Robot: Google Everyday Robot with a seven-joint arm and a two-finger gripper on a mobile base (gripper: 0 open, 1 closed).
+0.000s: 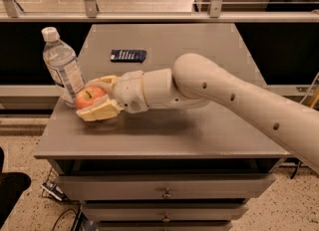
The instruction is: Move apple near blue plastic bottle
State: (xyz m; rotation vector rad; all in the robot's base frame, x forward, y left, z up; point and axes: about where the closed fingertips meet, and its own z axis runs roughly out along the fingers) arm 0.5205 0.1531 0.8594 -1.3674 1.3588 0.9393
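Note:
The red apple (90, 97) with yellowish patches sits low at the left side of the grey table (199, 130). It is right beside the base of the blue plastic bottle (62, 66) and about touching it. The bottle stands upright with its white cap on, near the table's left edge. My gripper (88, 99) reaches in from the right. Its pale fingers (101, 111) are opening around the apple on the near and far sides. The underside of the apple is hidden, so I cannot tell whether it rests on the table.
A small flat dark-blue packet (128, 55) lies further back on the table. The table's left edge runs just left of the bottle. Drawers (167, 193) are below the top. A metal railing with glass (149, 16) runs behind.

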